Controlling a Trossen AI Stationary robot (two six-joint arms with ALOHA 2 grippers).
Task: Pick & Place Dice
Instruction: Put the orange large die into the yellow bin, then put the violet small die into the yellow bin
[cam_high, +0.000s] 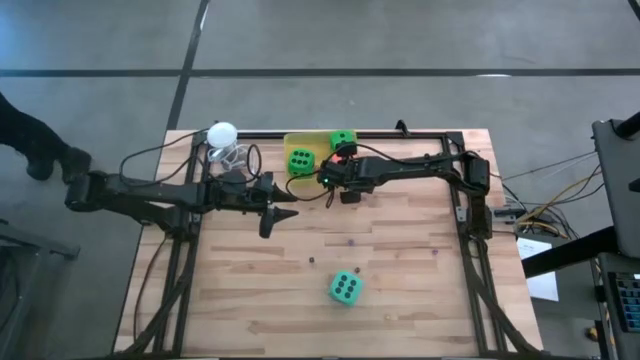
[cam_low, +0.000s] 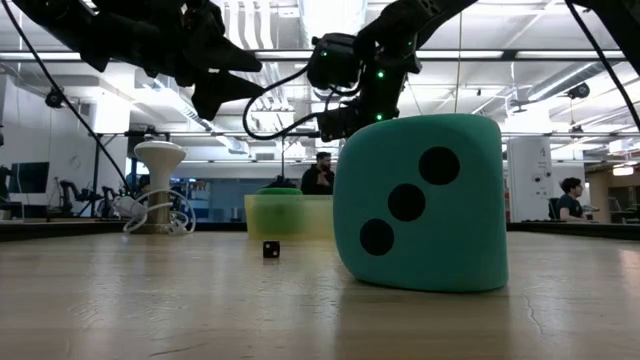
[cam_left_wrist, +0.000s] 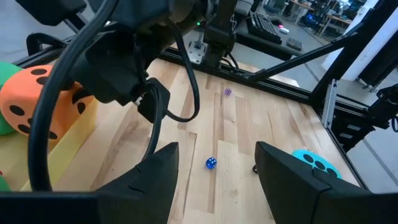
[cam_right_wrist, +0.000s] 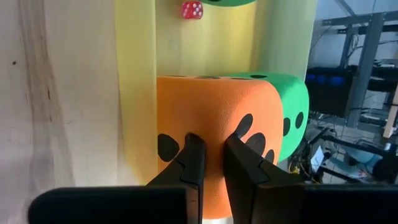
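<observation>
The orange die (cam_right_wrist: 205, 106) is over the yellow tray (cam_high: 315, 141) at the table's far side, beside a green die (cam_right_wrist: 289, 106), and my right gripper (cam_right_wrist: 214, 146) is shut on it. Two green dice (cam_high: 300, 160) (cam_high: 342, 138) sit in that tray. The teal die (cam_high: 345, 289) rests on one face on the bare wood near the table's front. My left gripper (cam_high: 280, 218) hangs open above the table's middle left, holding nothing. My right gripper pinches a ridge of the orange die's pipped face (cam_right_wrist: 214, 134) between its two fingertips (cam_right_wrist: 193, 155), which stand close together. The fingers slant down from the table's right. Whether the die's underside rests on the tray cannot be told.
A white ball (cam_high: 222, 132) sits on a stand at the far left, with a coiled cable beside it. Tiny dice lie on the wood: a blue one (cam_left_wrist: 211, 163), a purple one (cam_left_wrist: 227, 91), and a red one (cam_right_wrist: 192, 9) in the tray. A black frame rims the table.
</observation>
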